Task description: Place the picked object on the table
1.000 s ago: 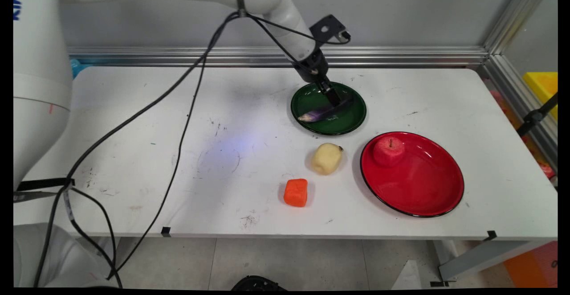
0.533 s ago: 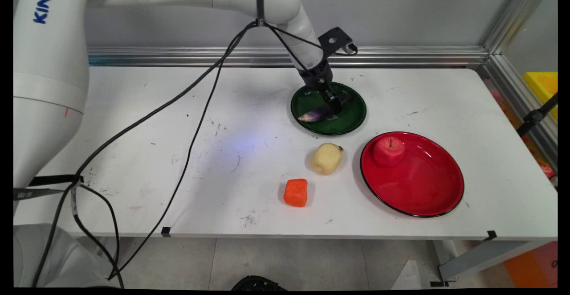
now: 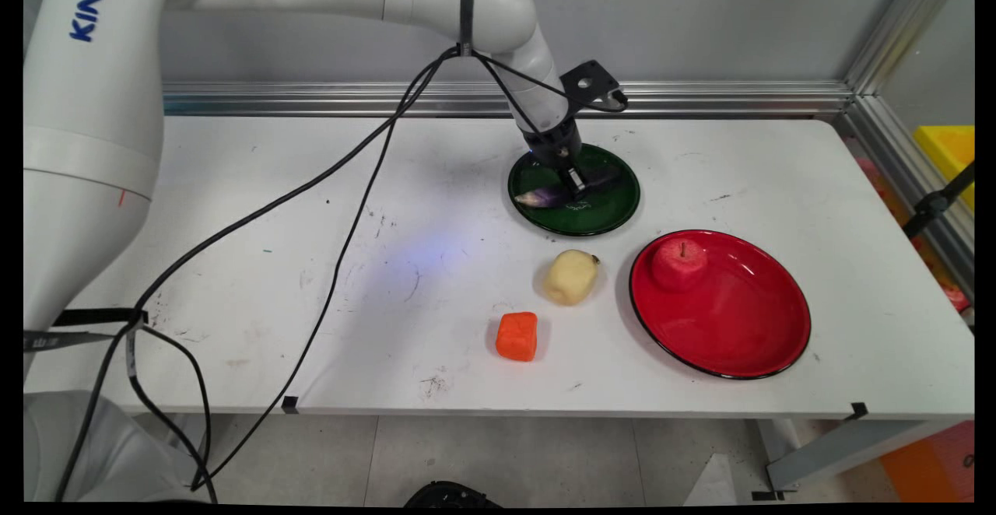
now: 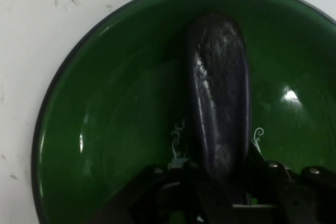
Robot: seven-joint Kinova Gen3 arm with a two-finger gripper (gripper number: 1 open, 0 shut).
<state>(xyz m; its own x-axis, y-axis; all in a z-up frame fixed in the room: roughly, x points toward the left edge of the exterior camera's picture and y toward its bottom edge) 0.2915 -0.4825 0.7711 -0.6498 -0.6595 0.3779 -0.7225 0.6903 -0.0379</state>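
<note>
A dark purple eggplant (image 3: 545,197) with a pale stem end lies across the green plate (image 3: 607,215) at the back middle of the table. My gripper (image 3: 574,183) comes down onto its middle and is shut on it. In the hand view the eggplant (image 4: 220,93) runs up from between the gripper (image 4: 223,187) linkage, over the green plate (image 4: 115,129). Whether the eggplant still touches the plate I cannot tell.
A pale yellow pear (image 3: 570,276) lies in front of the green plate, and an orange carrot chunk (image 3: 517,336) nearer still. To the right a red plate (image 3: 739,328) holds a red apple (image 3: 679,264). Black cables (image 3: 342,188) hang over the table's left half.
The gripper has shifted a little left along the eggplant and stands more upright. The eggplant's pale end has moved slightly up and left on the plate.
</note>
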